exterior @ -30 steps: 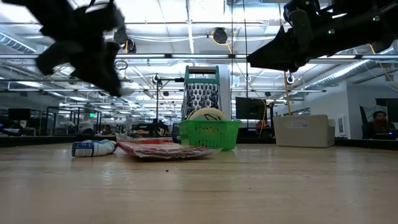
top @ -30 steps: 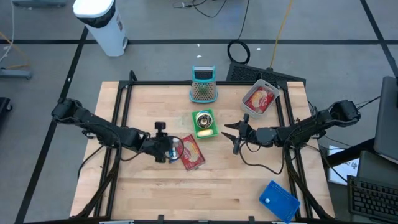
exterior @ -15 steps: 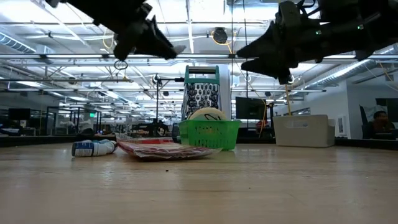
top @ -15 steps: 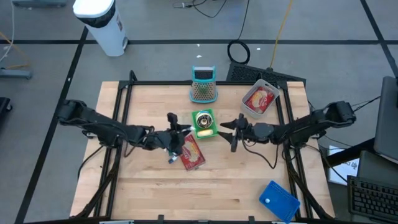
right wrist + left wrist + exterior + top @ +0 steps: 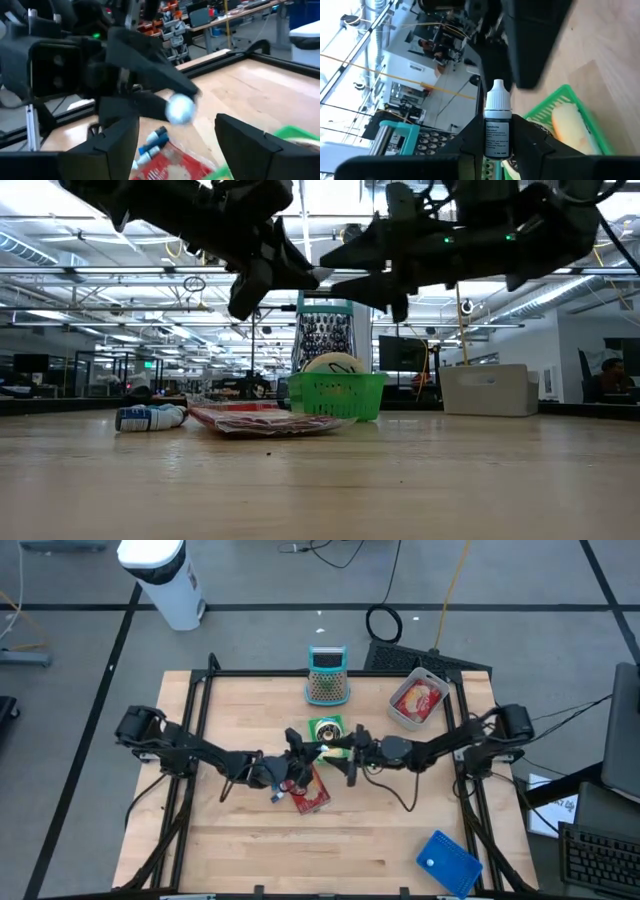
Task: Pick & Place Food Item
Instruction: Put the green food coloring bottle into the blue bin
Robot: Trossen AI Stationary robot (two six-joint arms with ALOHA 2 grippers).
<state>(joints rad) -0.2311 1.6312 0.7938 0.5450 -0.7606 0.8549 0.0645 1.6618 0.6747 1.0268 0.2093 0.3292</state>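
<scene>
My left gripper (image 5: 498, 131) is shut on a small white dropper bottle (image 5: 498, 120) with a printed label, above the middle of the table (image 5: 240, 850). The bottle's white cap (image 5: 179, 109) points at my right gripper (image 5: 177, 127). That gripper stands open just to the right and faces the cap; I cannot tell whether it touches it. Both grippers (image 5: 300, 272) (image 5: 352, 270) hang level above a green basket (image 5: 328, 736) that holds a pale round food item (image 5: 332, 364). A red food packet (image 5: 308, 788) lies flat on the table beside the basket. My left gripper pinches the bottle's labelled body (image 5: 497, 145) between its two fingers (image 5: 470, 142). The fingers lie along the bottle, about level, coming from the table's left. The cap end (image 5: 498, 100) sticks out past the fingertips. The bottle is lifted clear of the table.
A teal grater (image 5: 327, 677) stands at the far middle. A grey tray (image 5: 404, 716) at the far right holds another red packet. A blue-and-white tube (image 5: 150, 418) lies left of the red packet. A blue object (image 5: 447, 862) lies at the near right corner.
Both grippers have moved toward each other over the table's middle, the left one toward the right edge with the bottle and the right one toward the left edge. The left gripper has rolled and tipped, so the bottle's cap now points at the right gripper. The right gripper's fingers have spread wider.
</scene>
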